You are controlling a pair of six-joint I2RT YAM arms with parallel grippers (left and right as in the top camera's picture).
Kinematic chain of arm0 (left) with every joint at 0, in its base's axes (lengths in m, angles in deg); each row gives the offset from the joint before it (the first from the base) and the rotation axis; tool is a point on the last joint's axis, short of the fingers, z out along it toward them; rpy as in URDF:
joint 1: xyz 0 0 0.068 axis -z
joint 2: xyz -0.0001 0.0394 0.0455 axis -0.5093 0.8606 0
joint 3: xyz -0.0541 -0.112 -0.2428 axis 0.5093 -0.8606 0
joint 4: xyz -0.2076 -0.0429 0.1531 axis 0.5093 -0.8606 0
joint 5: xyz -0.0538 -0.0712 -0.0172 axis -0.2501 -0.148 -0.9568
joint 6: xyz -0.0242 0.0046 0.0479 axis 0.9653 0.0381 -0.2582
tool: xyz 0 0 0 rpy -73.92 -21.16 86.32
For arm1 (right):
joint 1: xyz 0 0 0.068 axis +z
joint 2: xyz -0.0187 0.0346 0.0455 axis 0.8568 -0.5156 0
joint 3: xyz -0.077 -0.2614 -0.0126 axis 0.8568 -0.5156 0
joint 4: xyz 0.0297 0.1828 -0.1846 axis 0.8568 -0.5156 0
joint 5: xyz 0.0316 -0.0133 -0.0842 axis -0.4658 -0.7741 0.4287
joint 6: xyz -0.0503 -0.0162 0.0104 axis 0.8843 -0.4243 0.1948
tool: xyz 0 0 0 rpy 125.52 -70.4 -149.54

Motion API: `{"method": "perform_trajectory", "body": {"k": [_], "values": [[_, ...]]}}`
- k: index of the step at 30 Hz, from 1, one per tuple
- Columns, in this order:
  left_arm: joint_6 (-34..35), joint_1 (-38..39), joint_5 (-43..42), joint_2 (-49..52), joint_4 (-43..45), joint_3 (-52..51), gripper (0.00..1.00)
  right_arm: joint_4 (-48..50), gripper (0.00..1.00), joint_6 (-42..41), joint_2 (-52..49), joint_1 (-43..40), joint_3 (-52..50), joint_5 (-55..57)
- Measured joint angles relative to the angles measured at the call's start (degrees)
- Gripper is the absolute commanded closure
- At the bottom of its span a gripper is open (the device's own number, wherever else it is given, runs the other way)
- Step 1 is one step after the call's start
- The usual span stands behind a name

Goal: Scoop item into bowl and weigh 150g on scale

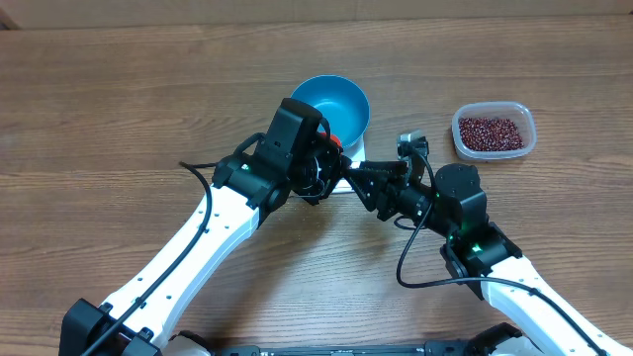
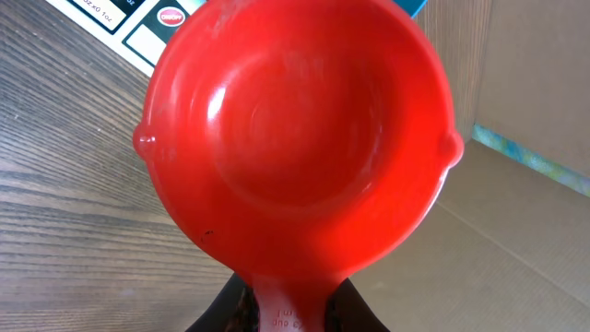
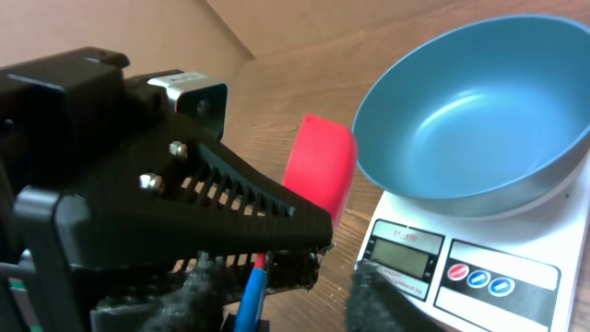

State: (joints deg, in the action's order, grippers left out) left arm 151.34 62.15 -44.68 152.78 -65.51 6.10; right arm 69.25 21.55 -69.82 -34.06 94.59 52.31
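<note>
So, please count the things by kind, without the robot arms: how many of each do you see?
Blue bowl: 1
White scale: 1
Red scoop: 1
Clear tub: 1
Heap of beans: 1
Total: 5

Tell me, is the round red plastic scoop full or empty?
Empty: the round red plastic scoop shows a bare, shiny inside in the left wrist view.
</note>
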Motion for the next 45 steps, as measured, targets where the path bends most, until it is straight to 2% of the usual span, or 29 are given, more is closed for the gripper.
{"method": "perform_trajectory", "body": {"k": [7, 11, 25, 28, 29, 30, 32, 33, 36, 37, 45], "values": [[0.0, 0.0, 0.0, 0.0, 0.0, 0.0, 0.96, 0.3, 0.64, -0.6, -0.5, 0.0, 0.0, -1.5], [0.0, 0.0, 0.0, 0.0, -0.1, 0.0, 0.96, 0.5, 0.74, -0.6, -0.6, 0.0, 0.0, -2.0], [0.0, 0.0, 0.2, 0.0, -0.2, 0.0, 0.96, 1.1, 0.96, -2.3, -0.6, 0.3, 0.0, -3.4], [0.0, 0.0, 0.2, 0.0, -0.2, 0.0, 0.96, 1.0, 0.96, -2.4, -0.7, 0.3, 0.0, -3.3], [0.1, 0.0, 0.2, 0.0, -0.2, 0.0, 0.91, 1.0, 0.96, -2.4, -0.7, 0.3, 0.0, -3.3], [0.1, 0.0, 0.2, 0.0, -0.2, 0.0, 0.80, 1.0, 0.96, -2.5, -0.7, 0.3, 0.0, -3.3], [0.0, 0.0, 0.3, 0.0, -0.2, 0.0, 0.39, 1.0, 0.97, -2.5, -0.7, 0.3, 0.0, -3.3], [0.0, 0.0, 0.2, 0.0, -0.3, 0.0, 0.25, 0.9, 0.96, -2.5, -0.7, 0.2, 0.0, -3.3], [-1.2, 0.0, 0.1, 0.0, 0.0, 0.0, 0.03, 0.0, 0.96, -2.4, -0.7, 0.3, 0.0, -3.0], [-2.2, 0.0, -0.1, 0.0, 0.1, 0.0, 0.00, -0.7, 0.96, -2.3, -0.7, 0.3, 0.0, -3.0], [-20.6, 0.0, -2.3, 0.0, 1.4, 0.1, 0.00, -5.3, 0.96, -3.4, -0.7, 0.3, 0.1, -0.2]]}}
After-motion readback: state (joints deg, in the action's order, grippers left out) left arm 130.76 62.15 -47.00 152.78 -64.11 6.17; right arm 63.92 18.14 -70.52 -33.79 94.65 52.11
